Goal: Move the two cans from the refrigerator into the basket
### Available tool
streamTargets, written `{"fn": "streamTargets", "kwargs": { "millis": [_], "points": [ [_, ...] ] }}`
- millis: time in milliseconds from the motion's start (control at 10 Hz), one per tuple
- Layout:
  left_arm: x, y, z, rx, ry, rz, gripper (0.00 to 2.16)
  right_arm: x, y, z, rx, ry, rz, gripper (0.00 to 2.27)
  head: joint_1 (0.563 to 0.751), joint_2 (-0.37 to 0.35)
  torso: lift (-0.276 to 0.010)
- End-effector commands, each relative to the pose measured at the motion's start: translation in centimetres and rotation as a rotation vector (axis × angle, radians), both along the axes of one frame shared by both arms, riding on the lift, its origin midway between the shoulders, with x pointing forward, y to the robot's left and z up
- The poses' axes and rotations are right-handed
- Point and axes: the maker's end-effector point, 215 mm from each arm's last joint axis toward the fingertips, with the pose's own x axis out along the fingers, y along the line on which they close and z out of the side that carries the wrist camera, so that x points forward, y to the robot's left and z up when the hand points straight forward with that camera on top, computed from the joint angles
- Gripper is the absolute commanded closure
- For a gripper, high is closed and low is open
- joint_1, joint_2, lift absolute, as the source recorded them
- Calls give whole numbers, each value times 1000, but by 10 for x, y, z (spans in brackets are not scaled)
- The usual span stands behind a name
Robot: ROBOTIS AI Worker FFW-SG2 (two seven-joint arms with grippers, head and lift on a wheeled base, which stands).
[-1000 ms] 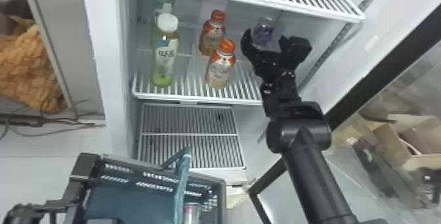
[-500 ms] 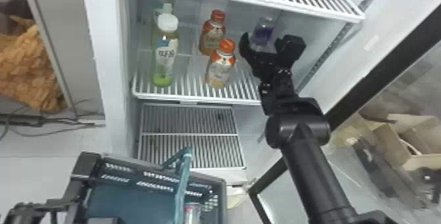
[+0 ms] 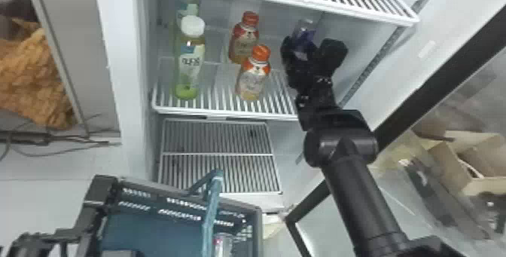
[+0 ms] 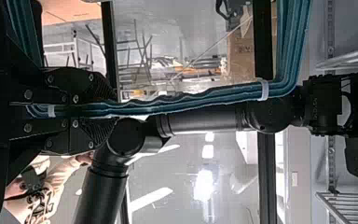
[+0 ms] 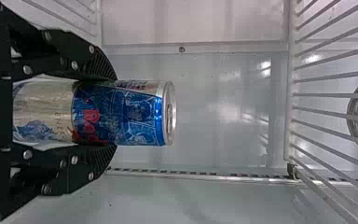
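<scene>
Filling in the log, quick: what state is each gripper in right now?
Left gripper: closed on the basket's teal handle.
Right gripper: closed on the blue-and-silver can, one finger along each side.

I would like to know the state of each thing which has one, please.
Blue-and-silver can: upright, held
Right gripper: closed on that can
Left gripper: closed on basket handle
Basket handle: raised
Basket: one can inside
Refrigerator door: open
Orange-capped bottles: upright, capped
Front white-capped bottle: upright, capped
</scene>
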Motion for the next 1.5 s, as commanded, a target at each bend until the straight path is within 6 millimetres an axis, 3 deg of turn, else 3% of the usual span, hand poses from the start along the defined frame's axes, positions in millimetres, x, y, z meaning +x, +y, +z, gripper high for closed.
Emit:
{"fn": "streamTargets", "kwargs": {
  "millis": [0,800,1000,1400],
  "points": [
    [-4,1,1,-2,6,-13,1210,0,2,0,0,-1,4,894,695,-350,-266],
    [-7,2,0,-3,10,-19,1210,-25,16,23,-35,-56,52,894,695,-350,-266],
    [-7,2,0,-2,13,-17,1210,-48,11,21,-42,-54,47,894,695,-350,-266],
    [-10,0,-2,2,16,-24,1210,-96,5,39,-12,-80,43,892,695,-350,-266]
  ]
}}
